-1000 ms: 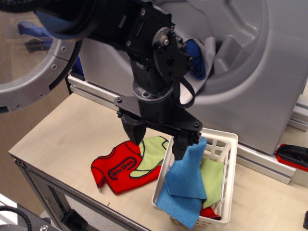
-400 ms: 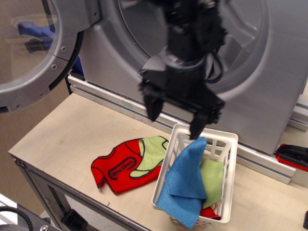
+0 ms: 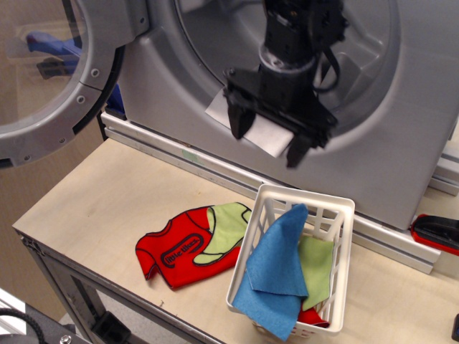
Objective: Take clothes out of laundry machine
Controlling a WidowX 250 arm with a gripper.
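View observation.image: the black arm reaches down from the top edge of the frame and ends in the gripper [image 3: 269,140], which is positioned in front of the lower rim of the drum opening of the laundry machine [image 3: 401,107]. The wrist is tilted, so that the finger on the picture's left sits slightly higher than the finger on the picture's right. The fingers [image 3: 238,120] point downward. The jaws are spread wide and hold nothing.

Directly behind the gap between the jaws, a pale white sheet [image 3: 267,134] hangs over the lower lip of the drum opening; whether either finger touches it cannot be determined.

Below the jaws, well apart from them, a white basket [image 3: 333,209] stands on the wooden table [image 3: 100,208]. A blue cloth [image 3: 276,269] is draped over the basket's near rim, with a light green piece [image 3: 315,269] beside it inside the basket and a small red edge at the bottom.

Below the jaws and toward the picture's left, a red shirt [image 3: 179,247] with a green patch lies flat on the table, just beside the basket.

Far to the picture's left of the jaws, the round machine door [image 3: 64,107] stands swung open
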